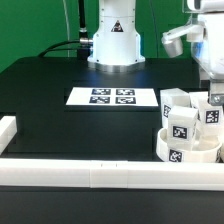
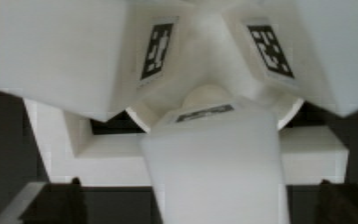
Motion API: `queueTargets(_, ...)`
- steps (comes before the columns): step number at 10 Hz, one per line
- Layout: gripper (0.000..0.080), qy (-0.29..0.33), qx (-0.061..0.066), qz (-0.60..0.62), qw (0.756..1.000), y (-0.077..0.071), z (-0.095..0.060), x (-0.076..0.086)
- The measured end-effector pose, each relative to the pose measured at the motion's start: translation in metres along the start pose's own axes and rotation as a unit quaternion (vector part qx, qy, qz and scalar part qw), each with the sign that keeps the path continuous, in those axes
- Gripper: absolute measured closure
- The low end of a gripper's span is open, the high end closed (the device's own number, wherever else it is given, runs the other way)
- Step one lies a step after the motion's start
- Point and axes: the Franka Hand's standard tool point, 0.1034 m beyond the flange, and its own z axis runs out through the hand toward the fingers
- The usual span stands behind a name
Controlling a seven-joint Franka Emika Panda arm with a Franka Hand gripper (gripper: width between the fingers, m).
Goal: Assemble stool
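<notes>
The round white stool seat (image 1: 186, 150) stands at the exterior view's right, just behind the front rail. Three white tagged leg blocks stand up from it: one (image 1: 181, 122) in front, one (image 1: 209, 113) to the right and one (image 1: 174, 98) behind. My gripper (image 1: 214, 99) hangs over the right leg. In the wrist view a white leg (image 2: 208, 170) runs down the middle between my dark fingertips (image 2: 44, 202), with gaps on both sides. Two other tagged legs (image 2: 265, 50) spread out beyond it. The gripper (image 2: 194, 205) is open around the leg and not touching it.
The marker board (image 1: 111, 97) lies mid-table in front of the robot base (image 1: 112, 40). A long white rail (image 1: 90, 175) runs along the front edge, and a short one (image 1: 8, 135) runs along the left.
</notes>
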Motion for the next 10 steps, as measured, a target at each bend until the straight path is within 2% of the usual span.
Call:
queueTargets(1,0.0151,-0.006,0.001,-0.032,0.999,-0.0013,0.0029,-0.0006)
queueTargets(5,0.0151,-0.006,0.008,-0.025,1.0,-0.0054,0.011,0.0002)
queueTargets(6,0.0269,-0.006,0.009,-0.025,1.0,-0.0058,0.0118,0.0001)
queueTargets(7,0.0269,-0.006,0.009,-0.024,1.0,-0.0057,0.0119,-0.0005)
queueTargets(8,0.0467,-0.006,0.009,-0.023,1.0,-0.0057,0.012,-0.001)
queueTargets(10,0.0462,-0.006,0.009,0.002,1.0,-0.0058,0.0121,-0.001)
